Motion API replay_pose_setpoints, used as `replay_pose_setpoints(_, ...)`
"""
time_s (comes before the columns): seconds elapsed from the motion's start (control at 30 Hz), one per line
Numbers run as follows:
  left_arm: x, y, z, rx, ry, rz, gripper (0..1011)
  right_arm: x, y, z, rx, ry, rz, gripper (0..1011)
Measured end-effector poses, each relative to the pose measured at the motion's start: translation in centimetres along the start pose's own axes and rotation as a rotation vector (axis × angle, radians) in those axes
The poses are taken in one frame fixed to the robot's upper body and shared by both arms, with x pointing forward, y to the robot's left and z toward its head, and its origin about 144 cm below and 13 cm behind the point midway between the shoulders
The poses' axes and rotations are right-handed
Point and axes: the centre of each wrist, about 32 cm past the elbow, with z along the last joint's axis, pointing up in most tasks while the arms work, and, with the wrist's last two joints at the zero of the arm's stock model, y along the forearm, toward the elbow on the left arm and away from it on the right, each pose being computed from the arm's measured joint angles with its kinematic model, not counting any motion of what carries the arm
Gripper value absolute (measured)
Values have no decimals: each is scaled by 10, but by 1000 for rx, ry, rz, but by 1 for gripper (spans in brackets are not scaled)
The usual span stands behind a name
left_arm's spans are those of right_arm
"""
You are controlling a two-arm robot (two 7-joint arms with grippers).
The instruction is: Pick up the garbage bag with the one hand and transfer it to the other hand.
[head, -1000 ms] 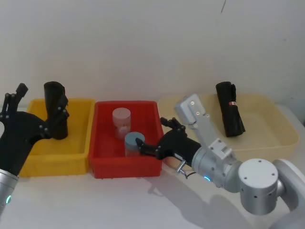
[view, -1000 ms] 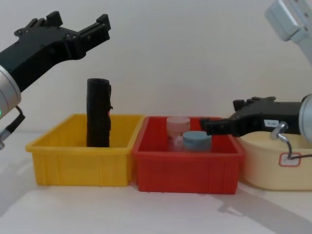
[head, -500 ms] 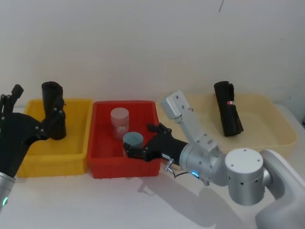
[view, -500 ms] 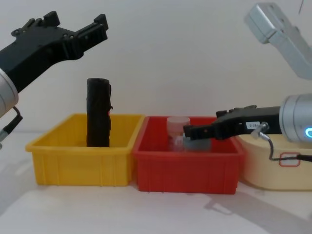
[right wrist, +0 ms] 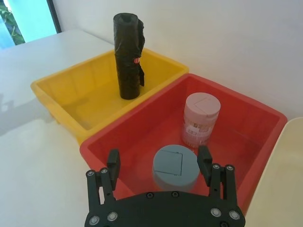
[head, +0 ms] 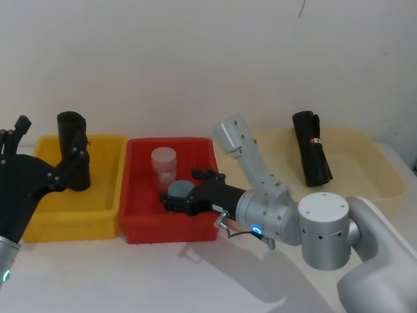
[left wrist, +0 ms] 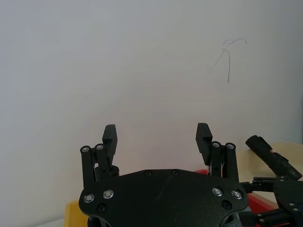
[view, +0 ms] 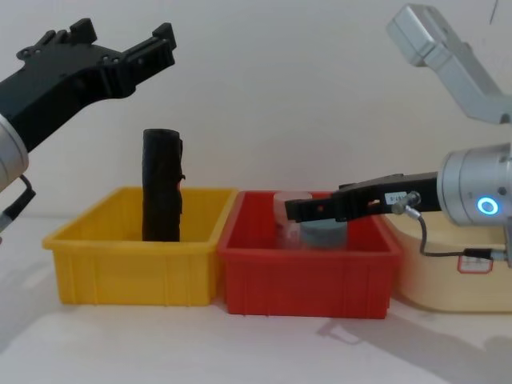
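Observation:
The garbage bag is a black roll with a small red label. It stands upright at the back of the yellow bin. My left gripper hangs open above and in front of the bag's top, not touching it. My right gripper, on the blue-lit arm, is open over the red bin. Its fingers straddle a blue-capped jar without gripping it.
A pink-capped jar stands behind the blue one in the red bin. A second black roll with a red mark leans in the beige tray on the right. A white wall stands close behind.
My right gripper has swung left from the red bin's right edge to over the blue-capped jar. The left gripper has hardly moved and stays open.

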Motion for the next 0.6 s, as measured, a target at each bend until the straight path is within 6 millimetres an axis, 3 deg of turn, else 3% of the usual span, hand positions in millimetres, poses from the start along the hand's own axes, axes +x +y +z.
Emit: replay_pose_setpoints(0.6, 0, 0, 0, 0, 0, 0, 1000, -1, 13, -2, 0, -33, -22, 1000)
